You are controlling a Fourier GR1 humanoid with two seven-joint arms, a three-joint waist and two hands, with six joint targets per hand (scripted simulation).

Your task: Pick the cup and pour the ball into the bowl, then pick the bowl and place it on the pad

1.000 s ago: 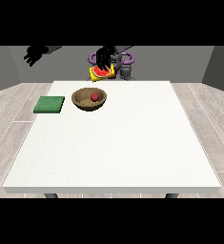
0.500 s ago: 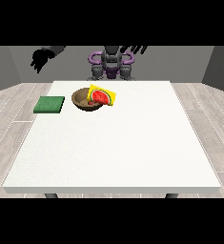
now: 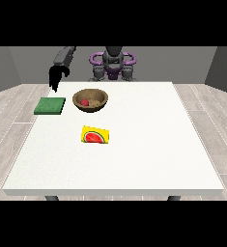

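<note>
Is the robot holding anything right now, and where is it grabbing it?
Nothing is held. The one hand in view hangs over the table's edge, touching nothing. The cup lies alone on the table.

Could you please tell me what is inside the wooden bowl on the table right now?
A small red ball lies inside the wooden bowl, left of its middle. Nothing else shows in it; the near rim hides a strip of the bowl's inside.

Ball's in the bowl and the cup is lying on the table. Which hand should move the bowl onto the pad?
The robot's right hand, the hand at the view's left. It hangs above the table's far left edge, near the green pad, with the bowl just beside the pad. No other hand is in view.
</note>
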